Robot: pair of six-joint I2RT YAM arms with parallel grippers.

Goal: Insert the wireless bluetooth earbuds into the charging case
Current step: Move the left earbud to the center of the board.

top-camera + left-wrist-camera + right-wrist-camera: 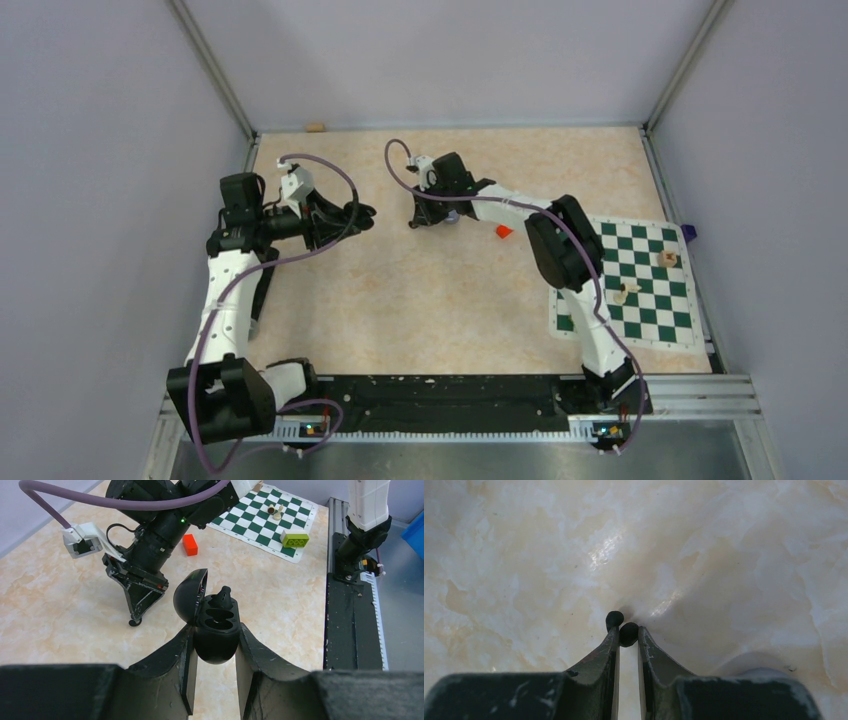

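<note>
Left pincer (216, 630) clamps the charging case (216, 652) with its lid open toward the other arm, probably to keep both wells reachable. 1 seated earbud (223, 597) stands half in the far well. Right pincer (627, 632), down at the desk (734, 555), nips a loose black earbud (628, 634). Whether that bud has left the surface is unclear, and a pale lilac object is partly visible by the right pincer.

White-and-black left arm (222, 300), frame left, and right arm (590, 325), frame right; looping purple cables (100, 501); scuffed black right gripper (628, 632).
</note>
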